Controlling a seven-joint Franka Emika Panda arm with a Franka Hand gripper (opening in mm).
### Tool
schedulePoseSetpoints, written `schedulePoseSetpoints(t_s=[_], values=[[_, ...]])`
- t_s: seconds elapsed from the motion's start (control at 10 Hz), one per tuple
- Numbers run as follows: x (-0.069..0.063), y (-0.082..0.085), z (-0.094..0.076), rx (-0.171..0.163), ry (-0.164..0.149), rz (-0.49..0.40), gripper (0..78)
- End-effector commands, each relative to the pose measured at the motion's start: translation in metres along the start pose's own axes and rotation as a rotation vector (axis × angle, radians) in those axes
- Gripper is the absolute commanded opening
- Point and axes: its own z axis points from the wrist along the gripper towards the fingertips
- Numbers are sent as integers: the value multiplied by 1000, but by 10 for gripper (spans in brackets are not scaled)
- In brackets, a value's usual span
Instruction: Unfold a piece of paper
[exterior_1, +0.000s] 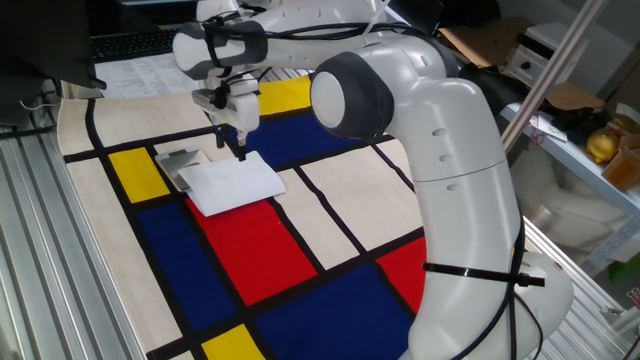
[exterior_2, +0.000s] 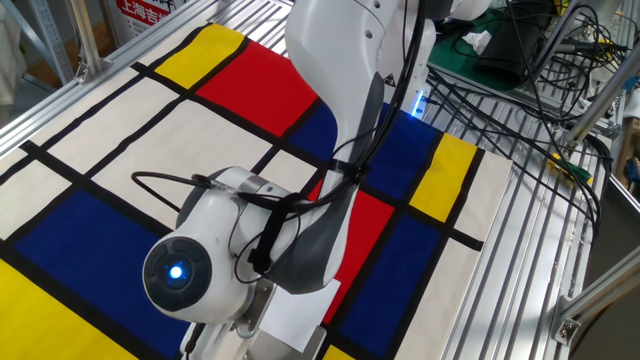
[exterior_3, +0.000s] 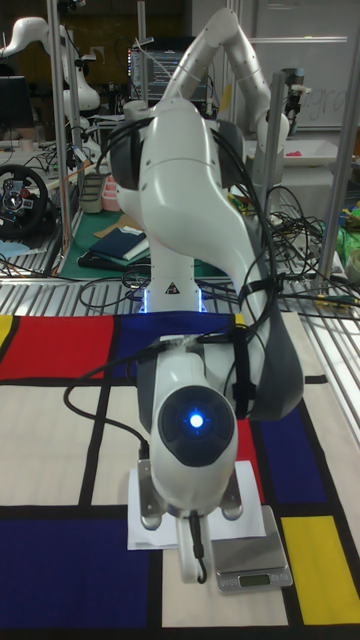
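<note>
The piece of paper (exterior_1: 236, 184) lies flat and folded on the coloured mat, over a red and a cream patch. My gripper (exterior_1: 233, 149) hangs just above the paper's far edge. Its two dark fingers point down with a wide gap between them and hold nothing, so it looks open. In the other fixed view my wrist covers the gripper, and only a corner of the paper (exterior_2: 301, 311) shows below it. The tall fixed view shows the paper (exterior_3: 141, 505) behind my hand, with the fingertips hidden.
A small grey digital scale (exterior_1: 178, 162) lies against the paper's left side, also seen in the tall view. Printed sheets (exterior_1: 140, 70) and a keyboard (exterior_1: 140, 42) lie beyond the mat's far edge. Metal rails border the mat.
</note>
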Motion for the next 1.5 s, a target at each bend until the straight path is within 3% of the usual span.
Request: schedulePoseSetpoints(t_s=[0.1,0.8,1.1,1.2,1.3,1.5], values=[[1,-2,7,12,-2,-4,774],[1,0,10,65,-10,-4,774],[1,0,10,117,-22,8,774],[1,0,10,117,-22,8,774],[1,2,12,149,-33,29,774],[0,2,13,168,-31,35,774]])
